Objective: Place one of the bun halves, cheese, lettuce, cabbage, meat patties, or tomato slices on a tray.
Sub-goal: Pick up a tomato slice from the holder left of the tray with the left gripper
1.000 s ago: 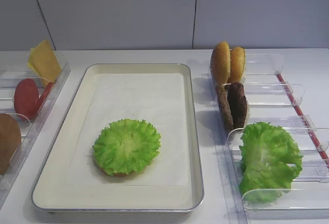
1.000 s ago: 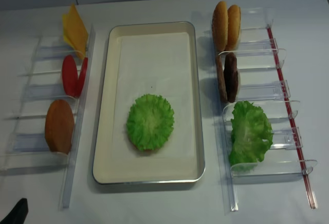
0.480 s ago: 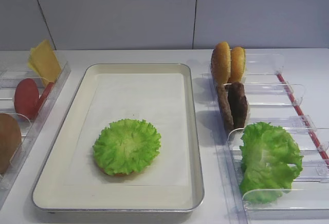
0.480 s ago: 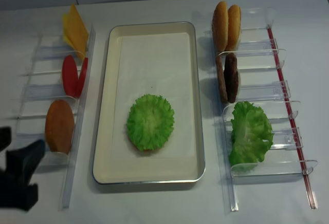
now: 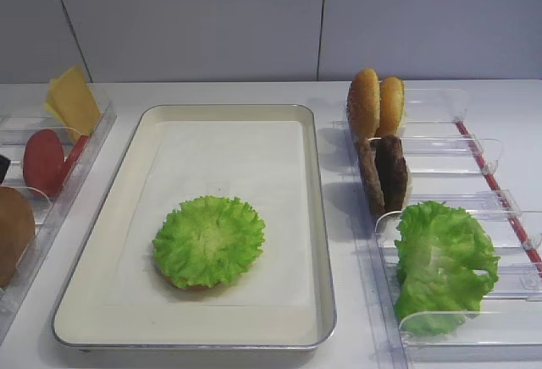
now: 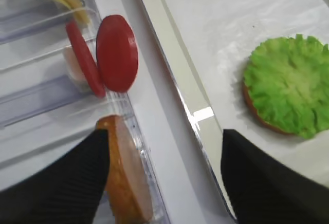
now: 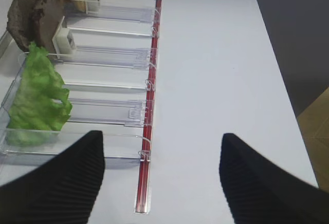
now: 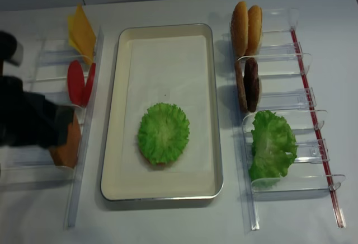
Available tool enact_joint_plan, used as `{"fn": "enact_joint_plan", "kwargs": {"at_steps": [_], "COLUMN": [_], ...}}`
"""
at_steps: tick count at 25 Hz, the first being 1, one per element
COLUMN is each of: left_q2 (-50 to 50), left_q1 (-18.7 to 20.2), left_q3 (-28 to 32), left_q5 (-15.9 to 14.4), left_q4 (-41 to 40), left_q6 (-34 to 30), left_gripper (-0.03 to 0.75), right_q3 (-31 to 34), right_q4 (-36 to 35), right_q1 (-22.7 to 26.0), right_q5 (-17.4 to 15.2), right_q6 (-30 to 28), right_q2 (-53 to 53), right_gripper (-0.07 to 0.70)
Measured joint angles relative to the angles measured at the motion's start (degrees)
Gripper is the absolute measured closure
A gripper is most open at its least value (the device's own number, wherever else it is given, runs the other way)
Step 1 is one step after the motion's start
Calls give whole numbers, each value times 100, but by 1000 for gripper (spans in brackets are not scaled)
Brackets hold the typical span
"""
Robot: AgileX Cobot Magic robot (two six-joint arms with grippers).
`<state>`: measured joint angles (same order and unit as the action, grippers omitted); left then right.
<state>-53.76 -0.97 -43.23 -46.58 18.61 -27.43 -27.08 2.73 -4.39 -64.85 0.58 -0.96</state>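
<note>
The cream tray (image 5: 318,217) holds a frilly lettuce leaf (image 5: 209,240) lying on a bun half whose edge just shows. In the left bins stand the cheese (image 5: 72,98), two tomato slices (image 6: 117,53) and a bun half (image 6: 128,178). My left gripper (image 6: 164,136) hangs open above that bun half and the tray's left rim (image 6: 205,131), holding nothing; from overhead it covers most of the bun. My right gripper (image 7: 162,142) is open and empty over bare table beside the right bins.
The right clear bins hold two bun halves (image 5: 377,102), meat patties (image 5: 385,170) and loose lettuce (image 5: 440,259). A red strip (image 7: 149,131) runs along their outer side. The clear divider walls stand upright around each item.
My left arm has come in from the lower left and moved up over the left bins, now covering the bun half there. The food and tray have not moved.
</note>
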Motion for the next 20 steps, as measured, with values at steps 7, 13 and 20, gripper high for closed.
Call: {"fn": "enact_joint_plan", "kwargs": {"at_steps": [7, 13, 20], "left_q2": [-1281, -2349, -3178], "left_q1": [1022, 1872, 2225], "left_q3": [-660, -1062, -1371], "left_q5": [627, 753, 730], "left_q4": [-500, -3309, -5043], "left_q6": [290, 3264, 5130], "left_gripper": [279, 279, 279], "right_q3": [0, 0, 0], "right_q4": [0, 0, 0], "right_q1": [0, 0, 0], "right_q5": [0, 0, 0], "right_q6": [14, 14, 14], "right_q2": [0, 0, 0], "right_gripper": [135, 135, 136]}}
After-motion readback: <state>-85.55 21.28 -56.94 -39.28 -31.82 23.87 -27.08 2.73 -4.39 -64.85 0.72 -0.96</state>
